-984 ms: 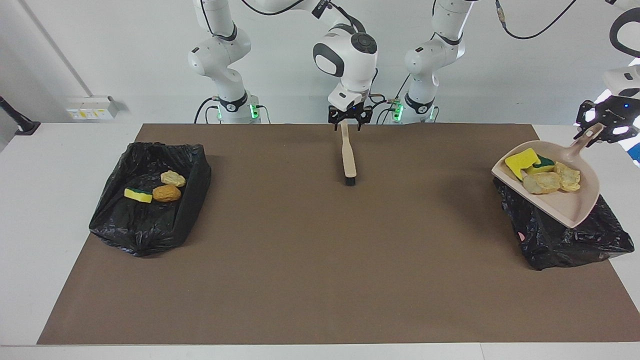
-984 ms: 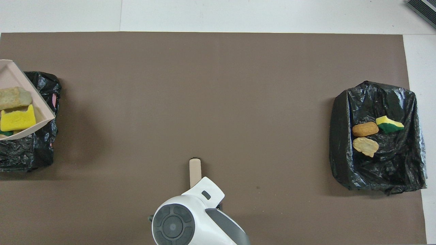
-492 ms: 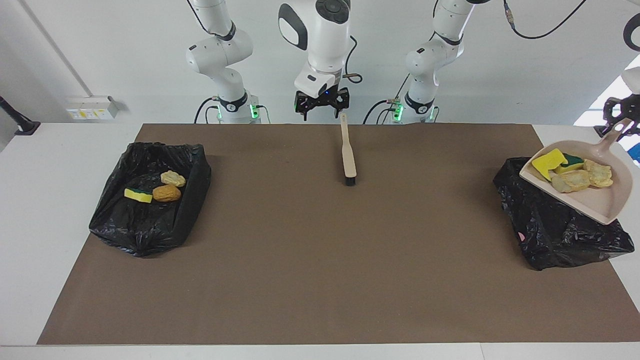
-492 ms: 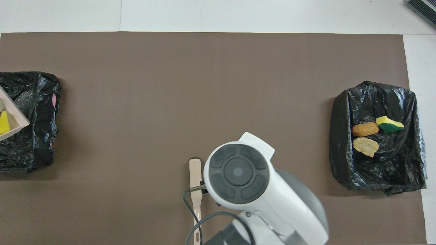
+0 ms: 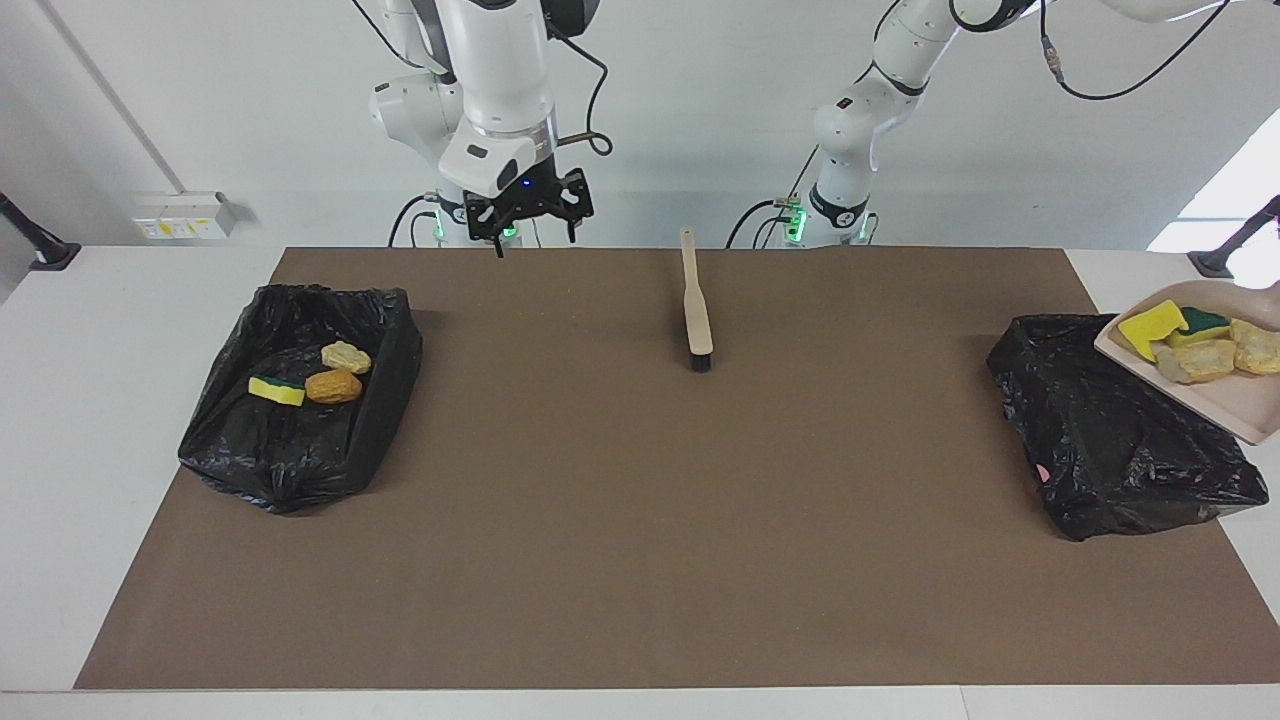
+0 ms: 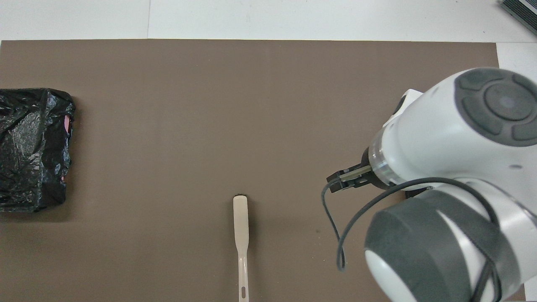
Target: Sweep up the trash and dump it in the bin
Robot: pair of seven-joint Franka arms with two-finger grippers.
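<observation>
Right gripper [image 5: 530, 215] spread wide, raised over the mat's robot-side edge, left gripper out of view but shut, dustpan [image 5: 1215, 395] with four sponge chunks [image 5: 1200, 340] over one black bag [image 5: 1110, 440], three chunks [image 5: 310, 378] in the other bag [image 5: 300, 450], brush [image 5: 695, 305] lying mid-mat.

Facing camera high, toward robots; overhead steep down; both share mat [image 5: 640, 520].

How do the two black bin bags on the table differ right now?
The bag at the right arm's end lies open, with three sponge chunks resting inside it; the bag at the left arm's end shows no chunks inside. Nothing hangs over the first bag, while the loaded dustpan sits raised above the second bag's outer edge. Both are crumpled black plastic lying on the brown mat.
</observation>
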